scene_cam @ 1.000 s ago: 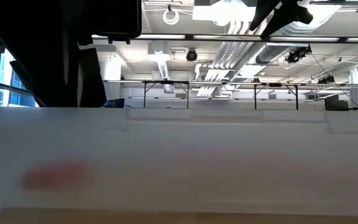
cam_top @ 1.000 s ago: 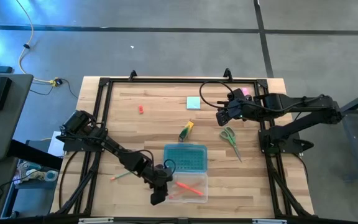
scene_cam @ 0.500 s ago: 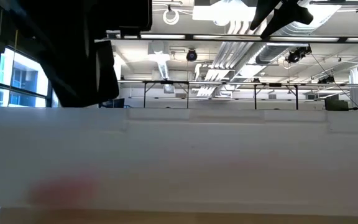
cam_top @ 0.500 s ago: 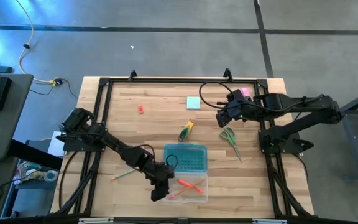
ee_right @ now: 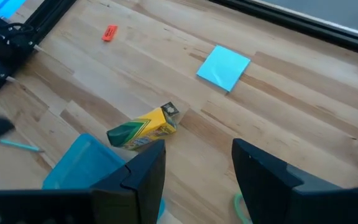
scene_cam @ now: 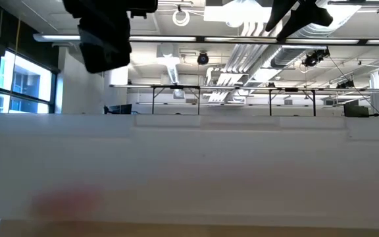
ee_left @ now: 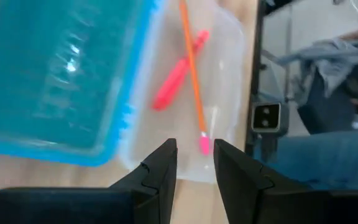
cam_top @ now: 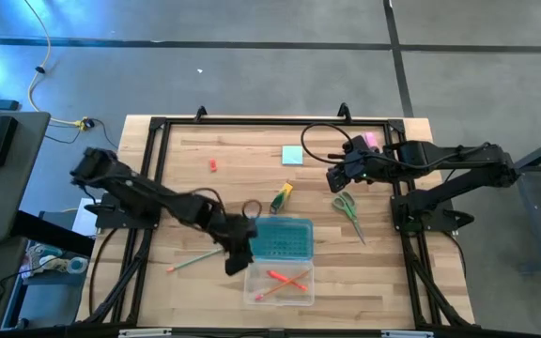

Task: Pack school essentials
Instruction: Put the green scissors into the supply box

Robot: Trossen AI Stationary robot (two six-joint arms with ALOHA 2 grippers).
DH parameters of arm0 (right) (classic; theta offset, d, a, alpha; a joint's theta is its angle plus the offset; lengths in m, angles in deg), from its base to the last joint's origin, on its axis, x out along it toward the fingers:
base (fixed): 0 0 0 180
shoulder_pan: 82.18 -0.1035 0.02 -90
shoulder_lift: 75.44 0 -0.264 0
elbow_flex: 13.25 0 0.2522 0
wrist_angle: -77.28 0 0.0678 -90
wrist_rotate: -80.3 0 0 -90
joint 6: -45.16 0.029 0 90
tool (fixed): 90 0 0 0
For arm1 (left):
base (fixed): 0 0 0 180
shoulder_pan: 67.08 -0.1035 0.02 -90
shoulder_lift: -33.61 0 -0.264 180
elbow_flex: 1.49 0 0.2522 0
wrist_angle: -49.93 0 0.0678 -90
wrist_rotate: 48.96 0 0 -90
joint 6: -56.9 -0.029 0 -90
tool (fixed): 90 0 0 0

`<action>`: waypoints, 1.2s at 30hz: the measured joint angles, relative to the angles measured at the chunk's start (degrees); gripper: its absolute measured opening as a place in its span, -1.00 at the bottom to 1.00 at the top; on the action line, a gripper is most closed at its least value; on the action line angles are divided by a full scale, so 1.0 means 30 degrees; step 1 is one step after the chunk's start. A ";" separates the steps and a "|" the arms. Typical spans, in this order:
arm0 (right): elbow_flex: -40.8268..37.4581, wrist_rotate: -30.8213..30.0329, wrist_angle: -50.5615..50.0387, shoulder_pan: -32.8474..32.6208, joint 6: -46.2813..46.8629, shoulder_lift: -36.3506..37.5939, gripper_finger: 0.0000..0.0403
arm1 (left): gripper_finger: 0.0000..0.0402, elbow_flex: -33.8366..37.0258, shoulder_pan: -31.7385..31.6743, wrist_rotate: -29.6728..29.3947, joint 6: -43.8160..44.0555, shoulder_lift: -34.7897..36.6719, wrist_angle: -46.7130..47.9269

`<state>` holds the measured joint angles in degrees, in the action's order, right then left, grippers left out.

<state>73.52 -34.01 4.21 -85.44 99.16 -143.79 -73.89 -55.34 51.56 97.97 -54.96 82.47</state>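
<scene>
On the table: bare pale wood planks (cam_top: 242, 155) inside a black metal frame; directions below are clock-face, read from overhead.
Box: clear plastic tub (cam_top: 281, 284) at about 6 o'clock, soft-cornered, with its ribbed teal lid (cam_top: 280, 238) lying flat and touching its far edge.
Inside the box: an orange-red pen (ee_left: 178, 73) and a thin orange pencil (ee_left: 191, 65) crossing it, both on the see-through floor.
Left claw: (cam_top: 236, 258) at the lid's 9 o'clock side, just beside the box; its two dark, blocky fingers (ee_left: 158, 176) stand a narrow gap apart with nothing between them.
Right claw: (cam_top: 338, 176) near 2 o'clock, above the wood; its fingers (ee_right: 143, 173) are spread, holding nothing.
Scissors: green-handled (cam_top: 348, 212), lying flat at 3 o'clock, just below the right claw.
Note pad: light-blue square (cam_top: 292, 155) at 1 o'clock, flat.
Crayon box: small yellow-and-green carton (ee_right: 143, 128) near the centre, on its side, just beyond the lid.
Red piece: tiny, blocky (cam_top: 212, 164), at 11 o'clock, well apart from the rest.
Loose pencil: slim, green, pink-tipped (cam_top: 193, 258), at 8 o'clock, lying slantwise beside the left arm.
Pink bar: (cam_top: 371, 139) at the far right edge, partly hidden by the right arm.
</scene>
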 joint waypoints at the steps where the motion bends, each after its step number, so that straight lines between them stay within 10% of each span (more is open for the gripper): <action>1: 0.0000 0.0134 -0.0014 0.0000 0.0068 0.0000 -0.12 | -0.52 -0.0003 -0.0188 -0.0345 -0.0093 0.0511 0.0902; 18: 0.0002 0.1168 -0.1734 0.0000 0.1360 0.0036 -0.12 | -0.52 0.0032 0.2319 -0.3220 0.4709 0.4143 1.1636; 36: -0.0052 0.1111 -0.2602 0.0487 -0.1674 0.0029 -0.12 | -0.52 0.1511 0.2173 -0.4763 0.7417 0.4016 1.2240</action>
<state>73.37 -30.67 -3.59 -83.98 94.14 -143.71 -69.35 -48.82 37.27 120.23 -42.91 119.19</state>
